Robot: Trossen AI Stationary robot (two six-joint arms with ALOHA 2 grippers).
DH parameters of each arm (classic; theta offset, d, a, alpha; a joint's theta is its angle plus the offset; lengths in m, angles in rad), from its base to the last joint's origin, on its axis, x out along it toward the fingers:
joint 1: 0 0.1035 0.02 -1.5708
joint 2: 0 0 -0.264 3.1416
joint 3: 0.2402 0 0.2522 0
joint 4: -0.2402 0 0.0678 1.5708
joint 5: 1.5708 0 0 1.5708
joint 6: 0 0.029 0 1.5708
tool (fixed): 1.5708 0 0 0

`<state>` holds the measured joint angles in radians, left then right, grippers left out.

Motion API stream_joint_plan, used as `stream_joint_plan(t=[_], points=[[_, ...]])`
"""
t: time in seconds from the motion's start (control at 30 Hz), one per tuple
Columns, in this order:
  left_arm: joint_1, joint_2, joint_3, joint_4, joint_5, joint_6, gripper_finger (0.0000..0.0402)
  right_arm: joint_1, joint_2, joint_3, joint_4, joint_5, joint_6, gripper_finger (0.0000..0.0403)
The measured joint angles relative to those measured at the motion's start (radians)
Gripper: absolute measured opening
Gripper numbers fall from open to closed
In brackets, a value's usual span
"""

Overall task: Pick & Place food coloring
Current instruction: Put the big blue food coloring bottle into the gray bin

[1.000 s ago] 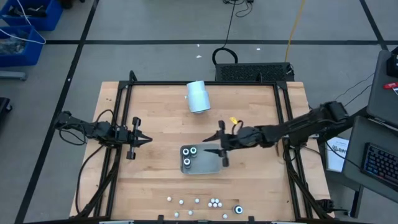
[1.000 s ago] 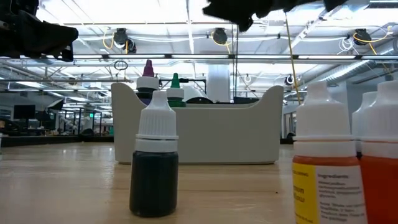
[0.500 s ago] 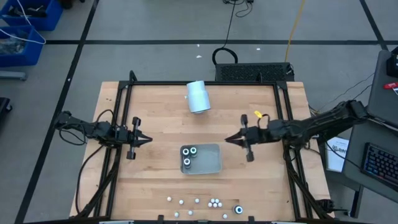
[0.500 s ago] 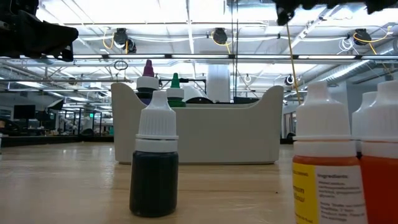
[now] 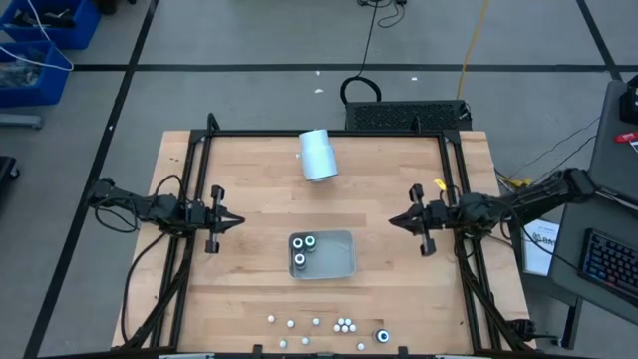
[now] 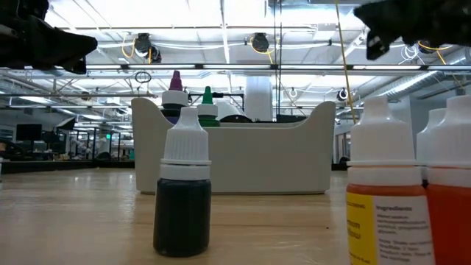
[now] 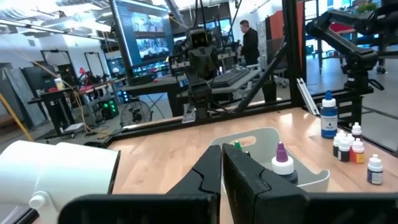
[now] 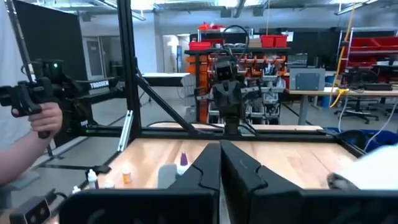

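High view: cylinder (image 5: 318,155) lying, probably tipped, behind tray (image 5: 337,263).

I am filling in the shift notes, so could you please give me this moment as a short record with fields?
left gripper: shut, empty, waiting over the table's left side
right gripper: shut, empty, above the table's right side, away from the tray
grey tray: mid-table, holds three bottles at its left end
bottles in tray: upright, including one purple-tipped, one green-tipped
loose bottles: scattered near the table's front edge
pale cylinder: lying near the back edge
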<state>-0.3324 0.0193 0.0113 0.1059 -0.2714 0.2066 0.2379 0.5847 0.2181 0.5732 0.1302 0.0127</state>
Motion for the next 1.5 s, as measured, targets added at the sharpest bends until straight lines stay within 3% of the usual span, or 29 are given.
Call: stream_joint_plan(t=[0.43,0.67,0.9,1.5], points=[[0.0,0.0,0.0,-0.033,-0.013,0.057,0.0024,0.0,-0.214,-0.133,-0.069,0.0,-0.024,0.0],[0.0,0.0,0.002,-0.04,-0.044,0.021,0.0024,0.0,-0.226,-0.196,-0.054,-0.01,-0.013,0.0],[0.0,0.0,0.002,-0.042,-0.043,0.024,0.0024,0.0,-0.224,-0.2,-0.146,-0.131,0.009,0.0],[0.0,0.0,0.001,-0.033,-0.052,0.053,0.0024,0.0,-0.213,-0.203,-0.168,-0.136,-0.001,0.0]])
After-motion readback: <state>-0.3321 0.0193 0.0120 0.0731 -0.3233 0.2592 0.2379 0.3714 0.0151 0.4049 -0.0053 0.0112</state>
